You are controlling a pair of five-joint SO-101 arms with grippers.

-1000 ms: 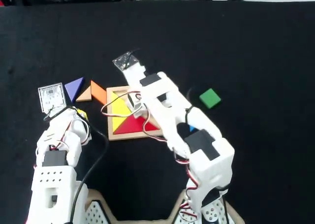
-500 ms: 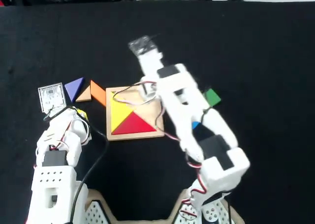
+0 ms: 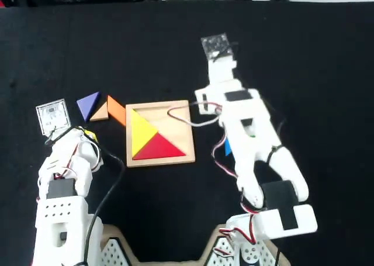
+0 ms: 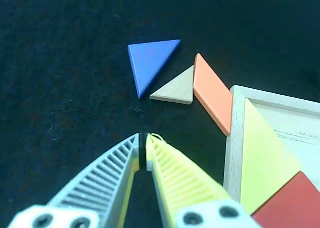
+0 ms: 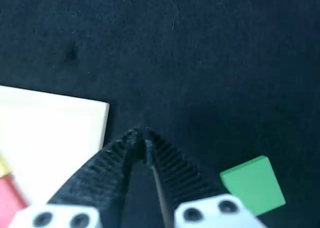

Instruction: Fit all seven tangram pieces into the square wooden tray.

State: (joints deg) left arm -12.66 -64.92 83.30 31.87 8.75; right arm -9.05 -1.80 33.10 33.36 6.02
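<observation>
Your left gripper (image 4: 142,138) is pinched together just short of the blue triangle (image 4: 150,60), tan triangle (image 4: 175,88) and orange piece (image 4: 212,95) beside the tray (image 3: 175,131), which holds a yellow triangle (image 3: 140,133) and a red triangle (image 3: 159,149). Farther out, your right gripper (image 5: 141,133), also together, has a green square (image 5: 252,185) nearby in its wrist view.

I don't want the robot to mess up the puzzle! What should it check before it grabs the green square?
1. Is the right hand empty? Ok, it holds nothing.
2. Is the right hand open enough to grab? Not ok, it is shut.
3. Is the green square free? Ok, it lies flat on the black cloth with nothing touching it.
4. Is there room in the wooden tray? Ok, there is bare wood beside the yellow triangle and red triangle.
5. Is the left hand out of the way? Ok, it is shut, outside the tray, short of the blue triangle.
</observation>
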